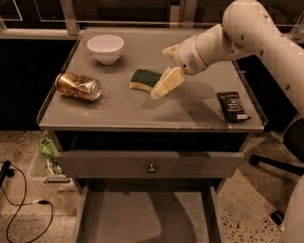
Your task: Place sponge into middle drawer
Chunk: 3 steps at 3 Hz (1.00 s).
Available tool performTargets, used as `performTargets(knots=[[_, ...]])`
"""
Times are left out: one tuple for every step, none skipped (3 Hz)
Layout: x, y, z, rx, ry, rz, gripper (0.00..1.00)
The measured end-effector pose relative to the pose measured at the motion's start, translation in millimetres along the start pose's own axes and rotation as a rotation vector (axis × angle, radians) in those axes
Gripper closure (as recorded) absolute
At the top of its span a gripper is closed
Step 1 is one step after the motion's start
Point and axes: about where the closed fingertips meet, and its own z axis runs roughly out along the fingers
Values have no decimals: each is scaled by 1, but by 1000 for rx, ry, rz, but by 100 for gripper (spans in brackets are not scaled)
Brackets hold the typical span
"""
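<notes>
The sponge lies flat on the table, green scouring face up with the pale foam showing along its near edge. It sits between the tipped-over drink can and the black snack packet, with the white bowl behind it. It looks light and soft, so it should squash under a pinch rather than slip. The best hold is probably across its short wavy sides, low on the foam.

The gripper hangs at the sponge's right end, spread wide and holding nothing. Its near finger slants down just beside that end, and I cannot tell whether it is touching. The far finger is well behind.

Below the knobbed drawer, the middle drawer stands pulled out with its floor bare.
</notes>
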Motion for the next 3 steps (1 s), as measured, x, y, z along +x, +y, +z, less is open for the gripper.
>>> performTargets(knots=[[-1, 0, 0, 1, 1, -2, 0], [10, -7, 13, 7, -6, 54, 0], [7, -14, 45, 4, 1, 104, 0]])
